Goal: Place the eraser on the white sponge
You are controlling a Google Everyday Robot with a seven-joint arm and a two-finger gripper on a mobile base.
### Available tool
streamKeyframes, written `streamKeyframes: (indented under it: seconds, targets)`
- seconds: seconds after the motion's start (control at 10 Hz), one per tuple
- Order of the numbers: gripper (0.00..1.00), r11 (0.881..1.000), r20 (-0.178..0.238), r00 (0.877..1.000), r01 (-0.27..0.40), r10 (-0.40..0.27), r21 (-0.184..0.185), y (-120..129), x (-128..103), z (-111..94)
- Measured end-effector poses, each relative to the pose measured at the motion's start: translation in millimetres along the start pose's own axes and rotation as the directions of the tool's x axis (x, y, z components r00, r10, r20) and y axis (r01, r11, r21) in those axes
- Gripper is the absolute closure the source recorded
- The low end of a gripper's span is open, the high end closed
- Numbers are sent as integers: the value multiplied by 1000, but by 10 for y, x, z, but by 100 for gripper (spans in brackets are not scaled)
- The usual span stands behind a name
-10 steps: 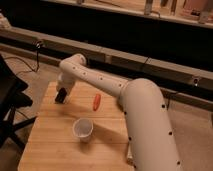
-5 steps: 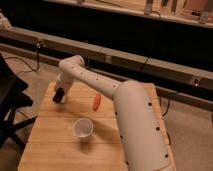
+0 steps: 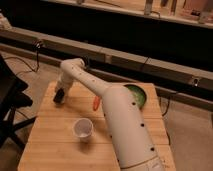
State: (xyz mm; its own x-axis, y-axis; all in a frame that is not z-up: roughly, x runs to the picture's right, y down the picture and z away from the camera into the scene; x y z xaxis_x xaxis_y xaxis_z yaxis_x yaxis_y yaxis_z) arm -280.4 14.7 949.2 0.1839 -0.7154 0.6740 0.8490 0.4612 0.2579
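Observation:
My white arm reaches from the lower right across the wooden table (image 3: 55,140) to its far left. The dark gripper (image 3: 59,96) hangs low over the table's left edge, close to the surface. I cannot make out an eraser or a white sponge; either may be hidden under the gripper. An orange, carrot-like object (image 3: 96,103) lies on the table beside the arm, right of the gripper.
A white paper cup (image 3: 83,129) stands upright in the middle of the table. A green bowl (image 3: 138,95) sits at the far right, partly behind the arm. A dark chair (image 3: 10,100) stands left of the table. A long ledge runs behind.
The arm has shifted left and covers less of the table's right side. The gripper stays near the table's left edge, slightly lower. Cup and orange object have not moved.

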Motion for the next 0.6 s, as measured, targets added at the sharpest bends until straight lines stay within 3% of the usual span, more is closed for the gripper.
streamKeyframes:
  seconds: [0.4,0.5,0.6]
  targets:
    - [31,1000,-11,1000,3,-3,-13,2,-29,-8]
    - [22,1000,-14,1000,5,-5,-16,-9,-50,-5]
    - [20,1000,-17,1000,5,-5,-17,-1,-56,-14]
